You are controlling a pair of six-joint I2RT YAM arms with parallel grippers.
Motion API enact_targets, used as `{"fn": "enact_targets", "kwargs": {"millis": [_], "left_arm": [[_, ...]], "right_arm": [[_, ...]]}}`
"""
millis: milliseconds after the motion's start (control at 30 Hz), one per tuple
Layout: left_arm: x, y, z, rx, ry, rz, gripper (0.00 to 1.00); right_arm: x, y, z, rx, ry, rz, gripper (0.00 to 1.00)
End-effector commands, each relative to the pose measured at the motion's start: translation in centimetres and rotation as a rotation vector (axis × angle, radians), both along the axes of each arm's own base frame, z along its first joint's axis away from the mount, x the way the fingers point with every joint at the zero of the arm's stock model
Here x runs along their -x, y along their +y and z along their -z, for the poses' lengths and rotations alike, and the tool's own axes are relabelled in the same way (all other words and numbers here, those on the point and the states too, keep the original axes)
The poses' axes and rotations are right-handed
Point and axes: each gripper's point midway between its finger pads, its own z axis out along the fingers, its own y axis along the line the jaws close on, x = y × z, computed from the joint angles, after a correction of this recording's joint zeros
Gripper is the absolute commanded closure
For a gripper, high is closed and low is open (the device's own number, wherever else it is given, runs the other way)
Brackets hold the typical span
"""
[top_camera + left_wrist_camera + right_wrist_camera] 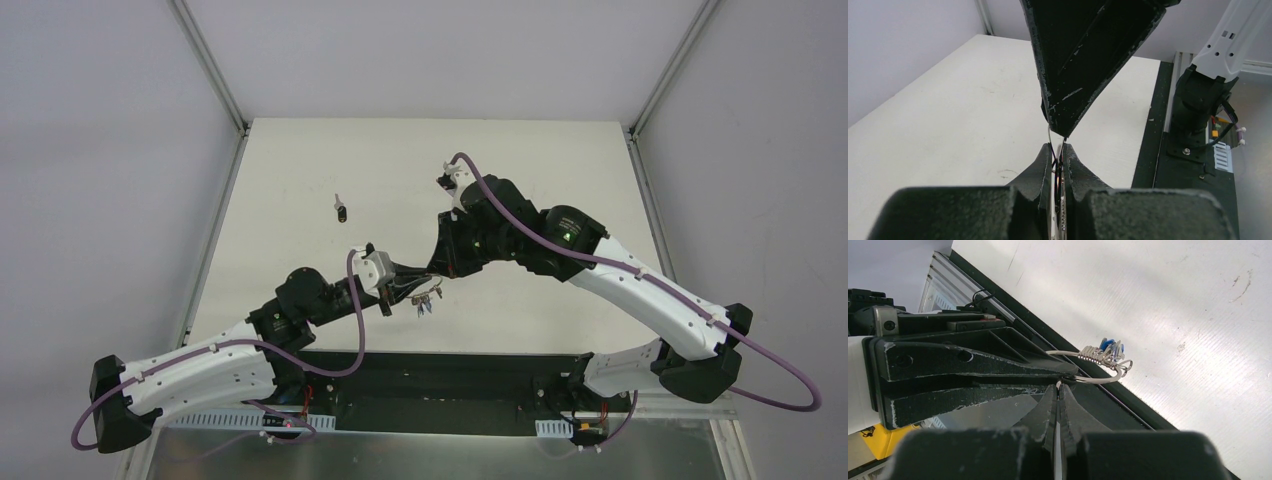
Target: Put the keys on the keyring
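Over the table's (300,180) middle, the left hand (1058,150) pinches the keyring (1098,382), probably light, stiff and slippery, by bare wire away from its bunched keys (1105,351), the right hand (1058,389) pressed together alongside.

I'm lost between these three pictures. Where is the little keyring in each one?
Top external: the keyring is just below centre, between the tips of the left gripper and right gripper.
Left wrist: only a sliver of its wire, at centre.
Right wrist: right of centre, the keys bunched on it.
Shared landmark: those meeting gripper tips.
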Motion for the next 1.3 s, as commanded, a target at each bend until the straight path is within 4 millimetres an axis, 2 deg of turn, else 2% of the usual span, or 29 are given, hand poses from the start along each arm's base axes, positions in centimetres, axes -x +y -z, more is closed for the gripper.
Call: {"fn": "enact_targets", "kwargs": {"millis": [0,333,933,1267], "left_arm": [[-0.8,0.2,-0.7,0.006,-0.018,-0.042,1.00],[-1.3,0.9,-2.9,0.080,-0.025,-0.086,1.00],[-3.3,2.6,-3.1,0.142,0.081,-0.241,1.00],[-4.1,3.7,-3.5,0.181,0.105,-0.310,1.00]], "right_arm": [[0.4,0.5,-2.5,-0.086,-0.032,-0.020,1.00],[0.5,0.4,-1.7,-0.072,-0.026,-0.026,1.00],[1.6,0.1,-0.2,-0.106,-0.084,-0.122,1.00],[3.6,0.2,2.1,-0.144,-0.124,-0.212,1.00]]}}
